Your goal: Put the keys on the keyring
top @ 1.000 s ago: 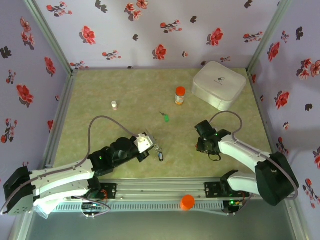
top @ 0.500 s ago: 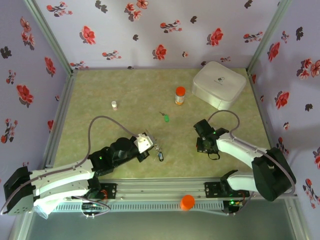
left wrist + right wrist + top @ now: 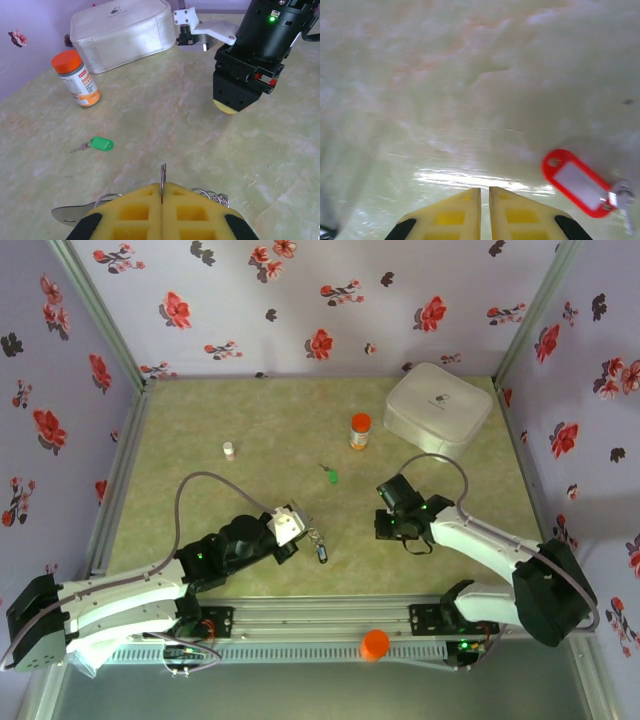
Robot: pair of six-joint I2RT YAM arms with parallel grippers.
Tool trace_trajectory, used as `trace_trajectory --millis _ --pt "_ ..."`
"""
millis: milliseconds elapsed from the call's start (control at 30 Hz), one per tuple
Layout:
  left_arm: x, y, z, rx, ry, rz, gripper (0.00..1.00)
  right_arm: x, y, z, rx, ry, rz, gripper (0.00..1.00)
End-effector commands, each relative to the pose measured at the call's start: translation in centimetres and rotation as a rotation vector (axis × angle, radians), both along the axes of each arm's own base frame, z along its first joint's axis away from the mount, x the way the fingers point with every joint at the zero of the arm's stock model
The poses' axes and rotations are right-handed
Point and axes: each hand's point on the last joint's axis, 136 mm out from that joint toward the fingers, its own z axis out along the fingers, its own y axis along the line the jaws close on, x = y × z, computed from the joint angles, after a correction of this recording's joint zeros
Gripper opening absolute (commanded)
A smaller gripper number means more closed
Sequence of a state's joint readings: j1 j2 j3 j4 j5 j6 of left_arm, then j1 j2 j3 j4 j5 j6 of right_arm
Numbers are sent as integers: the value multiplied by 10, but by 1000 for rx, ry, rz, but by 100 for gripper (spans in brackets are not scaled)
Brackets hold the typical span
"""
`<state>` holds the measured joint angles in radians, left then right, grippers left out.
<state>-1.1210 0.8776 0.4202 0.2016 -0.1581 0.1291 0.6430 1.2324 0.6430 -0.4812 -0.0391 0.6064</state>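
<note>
My left gripper [image 3: 296, 527] is shut on the keyring [image 3: 162, 178], a thin metal hoop standing edge-on between the yellow pads [image 3: 130, 212]. Small rings [image 3: 211, 194] and a metal key blade [image 3: 69, 214] poke out beside them; a dark-tagged key [image 3: 320, 552] hangs below the gripper. A green-tagged key [image 3: 331, 476] [image 3: 101, 144] lies loose on the table, farther back. My right gripper [image 3: 484, 192] points down close to the table, jaws almost touching, nothing between. A red-tagged key [image 3: 579, 182] lies just right of its fingertips. The right gripper [image 3: 388, 525] [image 3: 229, 105] sits across from the left.
An orange-capped bottle [image 3: 360, 430] [image 3: 76, 78] stands behind the green key. A white case [image 3: 438, 408] [image 3: 120, 25] occupies the back right corner. A small white vial [image 3: 228, 450] stands at the back left. An orange cap [image 3: 375, 643] rests on the front rail.
The right gripper has slid left and slightly back across the table, towards the middle. The left arm and the keyring have stayed put.
</note>
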Motion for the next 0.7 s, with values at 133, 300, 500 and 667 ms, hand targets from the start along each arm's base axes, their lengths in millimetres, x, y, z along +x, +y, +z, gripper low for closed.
trace_trajectory --millis 133,300,500,667 --pt "6 -1 20 -72 -21 31 0 1 36 7 143 9 77 13" --pt "6 -1 19 -74 -21 31 0 1 18 -6 42 24 37 13" --pt "6 -1 18 -71 -22 31 0 0 -7 -12 -95 26 0 18" --pt "6 -2 17 -69 -24 29 0 1 -23 -10 -184 17 -20 30"
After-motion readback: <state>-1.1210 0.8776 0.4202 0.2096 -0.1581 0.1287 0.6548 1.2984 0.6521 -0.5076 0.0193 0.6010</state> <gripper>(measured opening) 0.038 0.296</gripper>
